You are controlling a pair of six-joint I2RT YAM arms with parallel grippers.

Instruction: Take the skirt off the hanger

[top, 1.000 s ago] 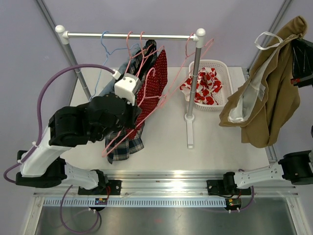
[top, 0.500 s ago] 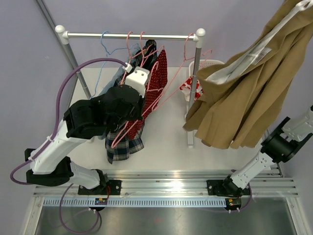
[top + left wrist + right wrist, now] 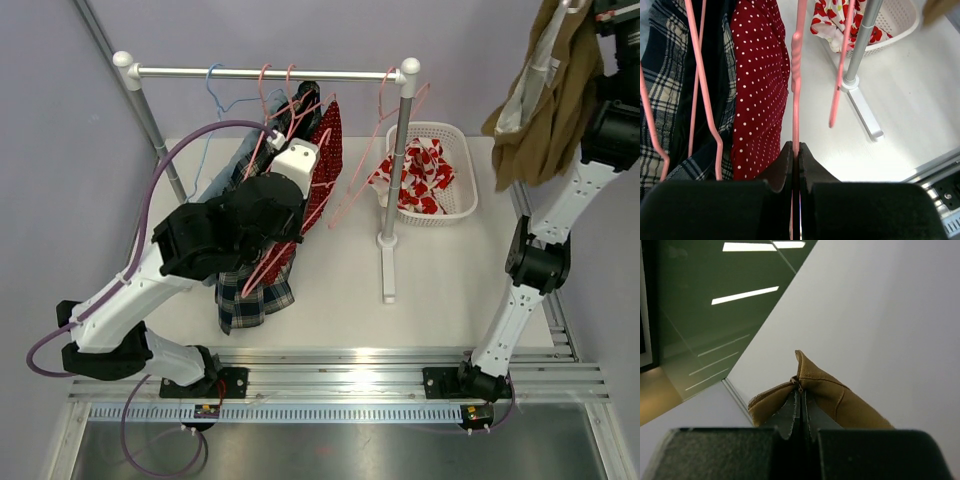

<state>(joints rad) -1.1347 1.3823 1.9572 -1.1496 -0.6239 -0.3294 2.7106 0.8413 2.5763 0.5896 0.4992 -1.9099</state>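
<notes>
The tan skirt (image 3: 545, 100) hangs free of any hanger, bunched and held high at the far right, above the table's right edge. My right gripper (image 3: 612, 18) is shut on its waistband by the zip; in the right wrist view the gripper (image 3: 801, 390) pinches the tan fabric (image 3: 840, 400). My left gripper (image 3: 305, 175) is shut on a bare pink hanger (image 3: 345, 180) that is off the rail. In the left wrist view the gripper (image 3: 796, 150) clamps the hanger's thin pink bar (image 3: 796, 90).
A clothes rack rail (image 3: 270, 72) carries several pink and blue hangers, a red polka-dot garment (image 3: 322, 160) and a plaid one (image 3: 255, 295). Its right post (image 3: 397, 160) stands mid-table. A white basket (image 3: 462, 205) holds red-flowered cloth.
My right arm has swung back, carrying the tan skirt to the top right. My left arm has moved slightly down and right with the pink hanger.
</notes>
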